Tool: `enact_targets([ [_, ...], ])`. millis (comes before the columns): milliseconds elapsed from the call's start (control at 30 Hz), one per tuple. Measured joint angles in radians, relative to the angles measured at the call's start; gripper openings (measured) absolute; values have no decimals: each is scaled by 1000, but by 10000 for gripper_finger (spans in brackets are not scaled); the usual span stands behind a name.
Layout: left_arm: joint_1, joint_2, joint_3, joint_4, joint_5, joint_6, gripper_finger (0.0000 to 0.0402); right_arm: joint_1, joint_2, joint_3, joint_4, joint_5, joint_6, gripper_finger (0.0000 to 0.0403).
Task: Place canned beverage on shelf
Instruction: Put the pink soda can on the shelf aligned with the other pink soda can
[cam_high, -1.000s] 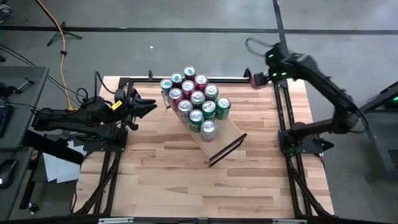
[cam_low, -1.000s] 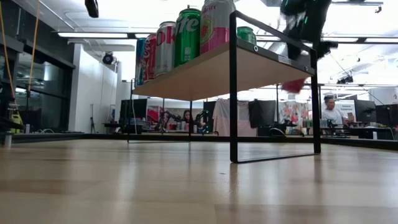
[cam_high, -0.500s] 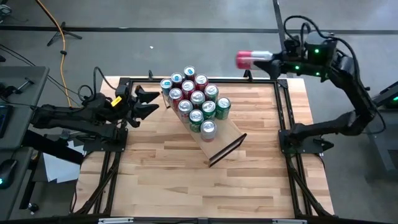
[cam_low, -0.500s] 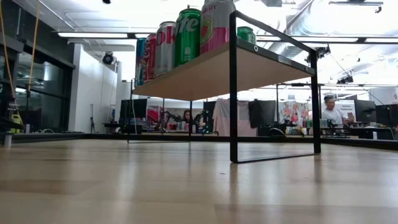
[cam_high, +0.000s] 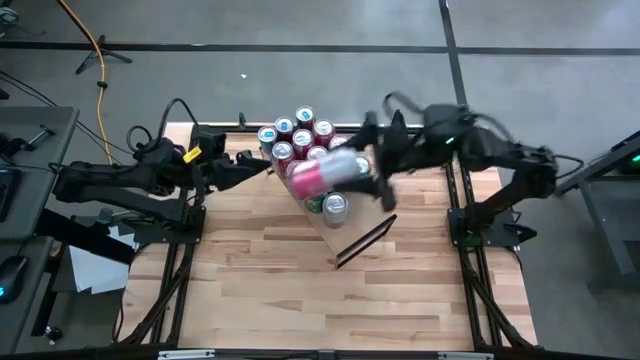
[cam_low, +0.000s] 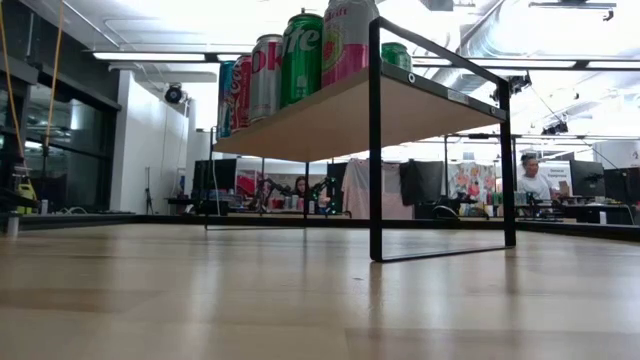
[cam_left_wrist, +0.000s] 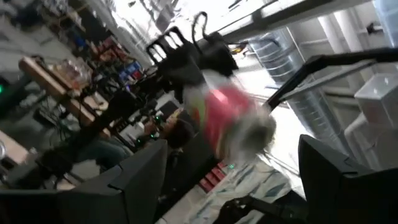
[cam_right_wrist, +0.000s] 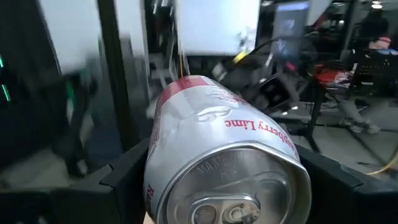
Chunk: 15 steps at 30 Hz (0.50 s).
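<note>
The shelf (cam_high: 362, 216), a pale plank on a thin black frame, stands slanted at mid table and carries several upright cans (cam_high: 305, 140) at its far end; the low view shows the shelf (cam_low: 330, 115) from the side. My right gripper (cam_high: 352, 170) reaches in from the right, shut on a pink and silver can (cam_high: 322, 177) that lies level above the standing cans. My left gripper (cam_high: 255, 166) hovers open by the shelf's left side with nothing between its fingers, and in its wrist view the gripper (cam_left_wrist: 235, 165) faces the pink can (cam_left_wrist: 233, 121). My right gripper pinches the pink can by two opposite sides of its wall (cam_right_wrist: 155, 168) near the lid end, between its two fingers (cam_right_wrist: 124, 177). They come level from the table's right and lie along the can. The lid (cam_right_wrist: 233, 186) faces the wrist, and the can hangs clear above the standing cans.
The near end of the plank (cam_high: 350, 228) is bare. Black frames of the arm stands run along the table's left (cam_high: 185, 250) and right (cam_high: 465, 250) edges. Beyond the table, the low view shows a person (cam_low: 530, 180) at desks.
My right gripper has swung from beyond the table's far right corner toward the shelf and risen over the standing cans, carrying the pink can lying on its side. My left gripper has opened and edged toward the shelf.
</note>
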Motion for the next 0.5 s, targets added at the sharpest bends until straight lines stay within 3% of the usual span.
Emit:
enact_targets([
  [267, -3, -6, 5, -107, 63, -152, 266, 122, 227, 272, -300, 247, -320, 287],
  [433, -42, 29, 4, -125, 65, -180, 266, 132, 354, 464, -430, 260, -352, 287],
  [500, -63, 41, 4, -120, 64, -193, 266, 130, 370, 464, -420, 259, -370, 287],
])
